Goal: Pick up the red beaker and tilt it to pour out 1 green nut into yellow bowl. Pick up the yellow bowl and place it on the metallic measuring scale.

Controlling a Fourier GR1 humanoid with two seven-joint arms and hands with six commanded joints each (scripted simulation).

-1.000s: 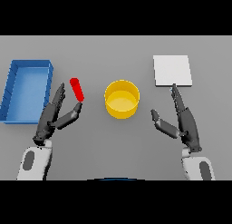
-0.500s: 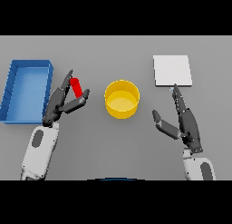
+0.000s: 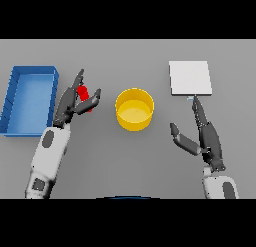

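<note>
The red beaker (image 3: 85,94) sits in the left middle of the frame, on the grey table (image 3: 125,156). It lies between the fingers and the thumb of the left hand (image 3: 74,101). Only a small bit of red shows now, because the dark fingers cover much of it. A second ago the left hand was lower and off to the side of the beaker, with the whole red shape in plain sight. Half a second ago the hand had come up next to it. Now the fingers stand on one side and the thumb on the other, with a narrow gap and the beaker in it. I cannot tell if the hand is squeezing it yet.

Just right of the beaker, in the middle of the frame, is the yellow bowl (image 3: 134,108). It has not moved.

The blue tray (image 3: 15,86) is at the far left, near the left arm.

The metallic measuring scale (image 3: 189,77) is a pale square in the upper right.

The right hand (image 3: 202,136) rests low on the right with straight, spread fingers, holding nothing. One fingertip points up at the near edge of the scale. It has hardly moved.
</note>
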